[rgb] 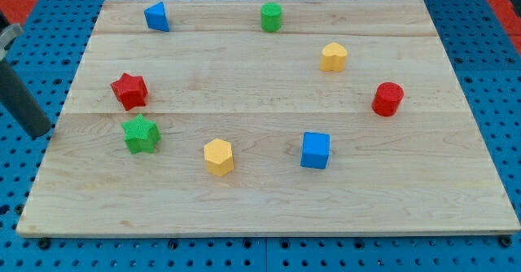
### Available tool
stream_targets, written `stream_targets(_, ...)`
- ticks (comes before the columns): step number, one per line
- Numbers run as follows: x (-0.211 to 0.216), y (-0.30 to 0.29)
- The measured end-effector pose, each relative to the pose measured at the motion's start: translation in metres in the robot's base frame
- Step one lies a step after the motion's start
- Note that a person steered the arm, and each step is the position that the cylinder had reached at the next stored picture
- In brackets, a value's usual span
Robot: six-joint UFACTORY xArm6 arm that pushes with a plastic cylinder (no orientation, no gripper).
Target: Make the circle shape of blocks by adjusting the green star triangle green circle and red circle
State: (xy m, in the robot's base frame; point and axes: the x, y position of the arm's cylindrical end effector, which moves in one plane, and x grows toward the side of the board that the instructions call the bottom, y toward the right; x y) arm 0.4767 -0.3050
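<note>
On the wooden board the blocks lie in a rough ring. The green star sits at the view's left, just below the red star. The blue triangle is at the top left. The green circle is at the top middle. The red circle is at the right. My tip is at the far left, just off the board's left edge, left of the green star and apart from every block.
A yellow heart lies at the upper right, a blue cube at the lower right, a yellow hexagon at the bottom middle. A blue perforated table surrounds the board.
</note>
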Motion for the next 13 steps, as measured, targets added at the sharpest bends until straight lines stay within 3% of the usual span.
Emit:
stream_targets(1,-0.019,0.0)
stream_targets(2,-0.077,0.0)
stream_targets(4,-0.25,0.001)
stream_targets(5,-0.279,0.027)
stream_targets(6,-0.28,0.077)
stream_targets(7,-0.237,0.122)
stream_targets(9,-0.27,0.13)
stream_targets(10,-0.221,0.165)
stream_targets(13,-0.197,0.187)
